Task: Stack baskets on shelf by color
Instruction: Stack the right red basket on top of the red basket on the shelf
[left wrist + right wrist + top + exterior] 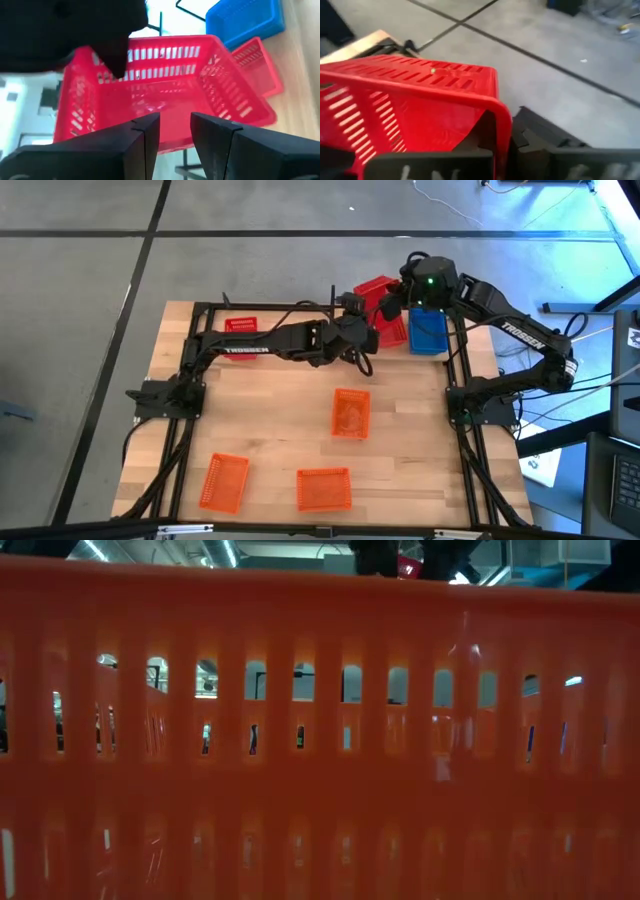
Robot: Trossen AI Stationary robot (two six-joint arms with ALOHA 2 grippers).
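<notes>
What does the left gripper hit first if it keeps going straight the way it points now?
Most likely the red plastic mesh basket held by the right gripper. In the left wrist view it sits dead ahead of the left gripper, whose fingers stand slightly apart. The remaining gap is hard to judge.

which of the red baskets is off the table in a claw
The tilted red basket at the table's far edge, its rim pinched by the right claw. The other red basket lies flat at the far left, with no claw on it.
</notes>
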